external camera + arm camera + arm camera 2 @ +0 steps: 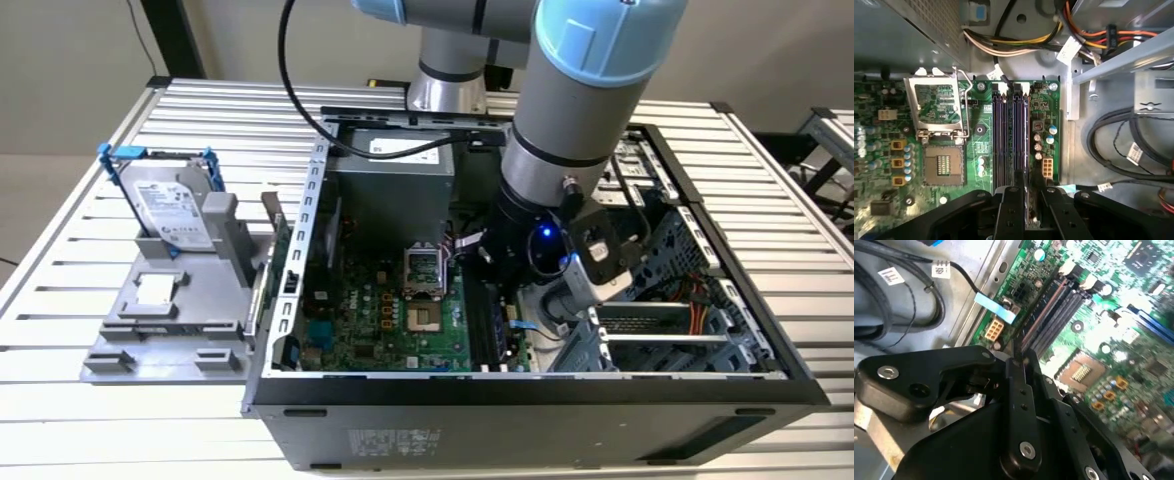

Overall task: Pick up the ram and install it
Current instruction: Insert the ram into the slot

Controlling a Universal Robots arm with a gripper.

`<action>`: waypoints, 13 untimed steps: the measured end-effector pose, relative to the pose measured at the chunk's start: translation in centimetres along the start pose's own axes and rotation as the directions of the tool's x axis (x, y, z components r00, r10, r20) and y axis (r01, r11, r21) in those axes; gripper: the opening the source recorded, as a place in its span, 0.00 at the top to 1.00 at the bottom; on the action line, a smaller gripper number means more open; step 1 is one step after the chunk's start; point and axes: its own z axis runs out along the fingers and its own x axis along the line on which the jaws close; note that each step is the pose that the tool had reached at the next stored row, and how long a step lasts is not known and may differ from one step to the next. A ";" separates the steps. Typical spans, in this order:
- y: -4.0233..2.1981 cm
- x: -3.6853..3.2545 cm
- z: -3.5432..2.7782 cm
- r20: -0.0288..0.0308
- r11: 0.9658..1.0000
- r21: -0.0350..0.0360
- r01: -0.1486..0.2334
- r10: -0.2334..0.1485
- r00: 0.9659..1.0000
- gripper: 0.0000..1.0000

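The ram [1027,197] sits on edge between the gripper's [1027,210] two black fingers [1010,212], clamped on it, thin edge facing the camera in the first wrist view. Its long axis runs parallel to the memory slots [1011,137], and it stands right over or in the slot on the side away from the processor socket; can't tell whether it's fully seated. In the second wrist view the gripper [1019,365] is at the near end of the same slot bank [1056,310], the stick itself mostly hidden behind the finger [1019,405]. I count four long dark slots side by side, one ram stick, one gripper. Beside the slots on the green motherboard [1044,107]: one open processor socket [944,162] with its metal load plate [936,102] flipped up. A bundle of yellow, orange and black cables [1019,42] runs along the case floor past the top of the board. In the exterior view the arm [587,110] reaches down into the open computer case [534,395], which lies on its side on a slatted metal table [80,250]. On the exterior view's left, outside the case, one hard drive [174,205] in a blue frame stands upright on a grey holder [167,320], well apart from the gripper.
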 end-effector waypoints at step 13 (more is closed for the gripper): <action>0.00 0.00 -0.02 0.000 1.000 0.000 0.002 -0.002 1.000 1.00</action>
